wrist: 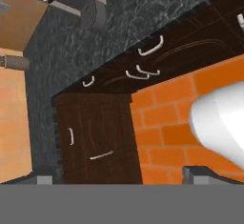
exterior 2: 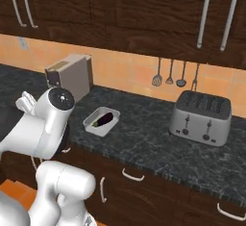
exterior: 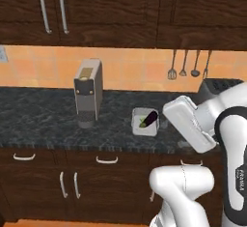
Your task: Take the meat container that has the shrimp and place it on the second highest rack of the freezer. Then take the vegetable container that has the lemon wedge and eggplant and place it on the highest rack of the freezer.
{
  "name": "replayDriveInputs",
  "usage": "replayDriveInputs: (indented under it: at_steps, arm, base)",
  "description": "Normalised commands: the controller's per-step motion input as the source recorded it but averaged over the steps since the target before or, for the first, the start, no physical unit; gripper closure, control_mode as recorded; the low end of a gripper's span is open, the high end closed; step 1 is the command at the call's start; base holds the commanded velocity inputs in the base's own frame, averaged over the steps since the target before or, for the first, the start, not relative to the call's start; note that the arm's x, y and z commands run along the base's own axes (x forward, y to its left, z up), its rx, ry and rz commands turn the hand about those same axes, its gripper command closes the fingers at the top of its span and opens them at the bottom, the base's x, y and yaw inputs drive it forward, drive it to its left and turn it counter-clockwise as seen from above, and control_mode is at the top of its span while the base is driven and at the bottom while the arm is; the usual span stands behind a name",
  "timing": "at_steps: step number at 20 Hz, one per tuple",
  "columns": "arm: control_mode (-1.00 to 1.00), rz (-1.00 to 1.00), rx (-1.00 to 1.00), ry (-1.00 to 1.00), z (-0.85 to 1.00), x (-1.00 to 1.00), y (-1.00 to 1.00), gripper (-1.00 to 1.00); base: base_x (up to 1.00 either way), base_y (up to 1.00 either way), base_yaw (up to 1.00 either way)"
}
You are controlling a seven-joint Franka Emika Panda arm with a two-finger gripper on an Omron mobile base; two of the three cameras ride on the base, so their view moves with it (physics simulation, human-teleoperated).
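Note:
The vegetable container [exterior: 144, 122] is a shallow light-grey tray on the dark counter [exterior: 38, 120], near its front edge. Inside it lie a dark purple eggplant [exterior: 152, 117] and a pale yellow-green lemon wedge [exterior: 143, 122]. From the other side the same tray [exterior 2: 101, 120] sits just beyond my arm. My gripper [wrist: 121, 175] is open, fingertips [wrist: 45, 175] wide apart with nothing between them, and it looks down at the floor and lower cabinets. The white hand body [exterior: 189, 122] hangs just right of the tray, over the counter's front edge. The meat container, shrimp and freezer are out of view.
A grey coffee machine [exterior: 88, 93] stands left of the tray. A silver toaster [exterior 2: 202, 117] sits farther right on the counter, and utensils [exterior: 188, 64] hang on the wall. Dark cabinets [exterior: 72, 182] run below the counter, above an orange tiled floor [wrist: 162, 123].

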Motion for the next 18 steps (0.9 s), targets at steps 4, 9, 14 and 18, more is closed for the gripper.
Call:
replayDriveInputs:
  at_steps: [4, 9, 14, 18]
  arm:
    - [1.00, 0.00, 0.00, 0.00, 0.00, 0.00, 0.00, -1.00]
    - [-1.00, -0.07, 0.01, 0.04, -0.05, 0.40, -0.04, -1.00]
    - [-1.00, -0.21, 0.00, 0.34, -0.58, 1.00, -0.67, -1.00]
    - [-1.00, -0.09, 0.00, 0.44, -1.00, 1.00, -0.47, -1.00]
  base:
    - [0.20, 0.42, -0.21]
    - [0.46, 0.04, -0.12]
    - [0.00, 0.00, 0.00]
    - [0.00, 0.00, 0.00]
